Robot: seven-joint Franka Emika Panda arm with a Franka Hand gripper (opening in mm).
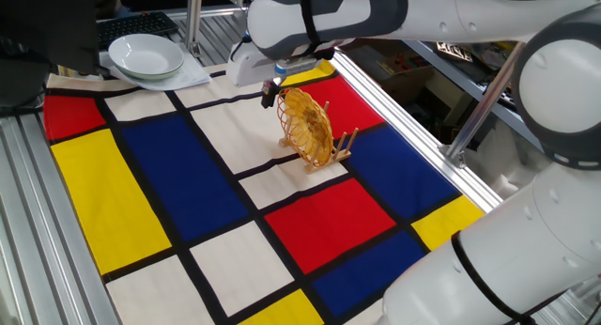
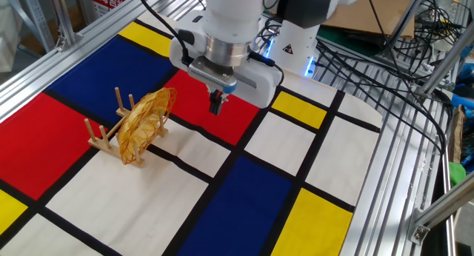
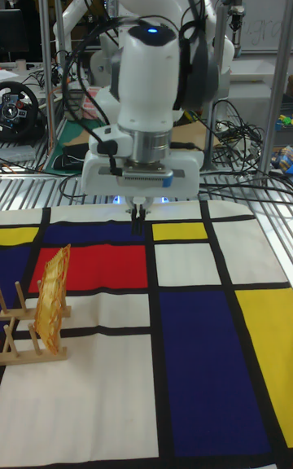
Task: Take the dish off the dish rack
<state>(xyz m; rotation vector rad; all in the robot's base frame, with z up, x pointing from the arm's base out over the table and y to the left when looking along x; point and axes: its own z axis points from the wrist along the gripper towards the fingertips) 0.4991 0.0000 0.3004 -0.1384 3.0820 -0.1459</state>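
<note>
The dish [image 2: 147,123] is a golden-yellow woven plate standing on edge in the dish rack [image 2: 105,134], a small wooden rack with upright pegs. Both show again as the dish [image 1: 308,126] and rack [image 1: 344,145], and as the dish [image 3: 51,298] and rack [image 3: 18,339]. My gripper [image 2: 217,104] hangs above the cloth to the right of the dish, apart from it, fingers together with nothing between them. It also appears as the gripper [image 3: 137,223] and, just beside the dish's far rim, as the gripper [image 1: 268,96].
White bowls [image 1: 146,55] are stacked at the far corner of the table. A colour-block cloth [image 2: 244,182] covers the tabletop. Aluminium frame rails [image 2: 385,160] and loose cables [image 2: 355,64] border the table's right side.
</note>
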